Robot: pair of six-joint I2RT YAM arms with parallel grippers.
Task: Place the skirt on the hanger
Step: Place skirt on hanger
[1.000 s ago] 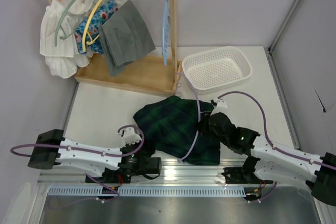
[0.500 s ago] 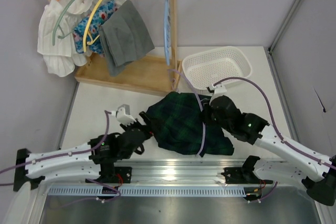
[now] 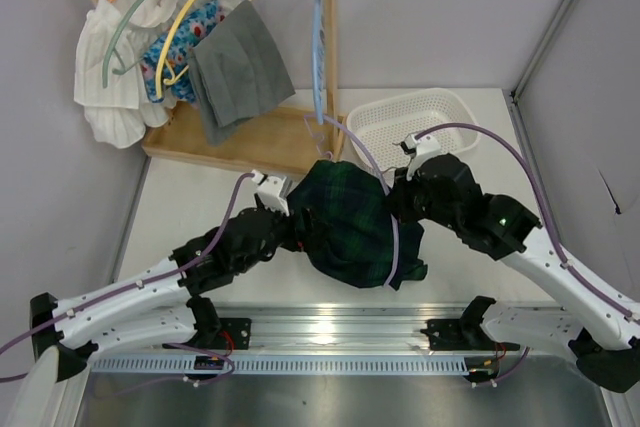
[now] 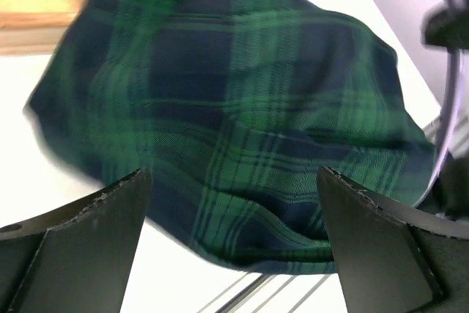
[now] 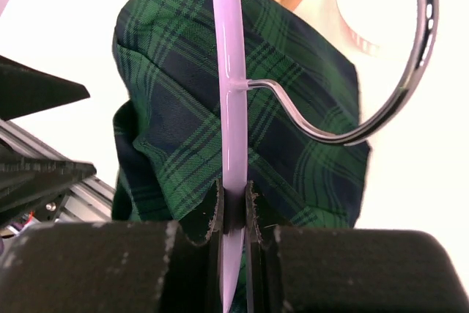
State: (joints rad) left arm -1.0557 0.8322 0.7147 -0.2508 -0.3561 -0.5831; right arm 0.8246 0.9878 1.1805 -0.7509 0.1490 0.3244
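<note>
Your right hand [image 5: 233, 203] pinched the lilac plastic hanger [image 5: 229, 71]; your left hand [image 4: 231, 207] gaped empty before the green tartan skirt [image 4: 242, 108]. You needed its upper edge

No legible text or labels anywhere

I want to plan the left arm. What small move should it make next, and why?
Probably ease the left gripper forward and close on the near edge of the skirt. Its jaws stand open facing the cloth, holding nothing, while the right gripper is shut on the lilac hanger that carries it.
</note>
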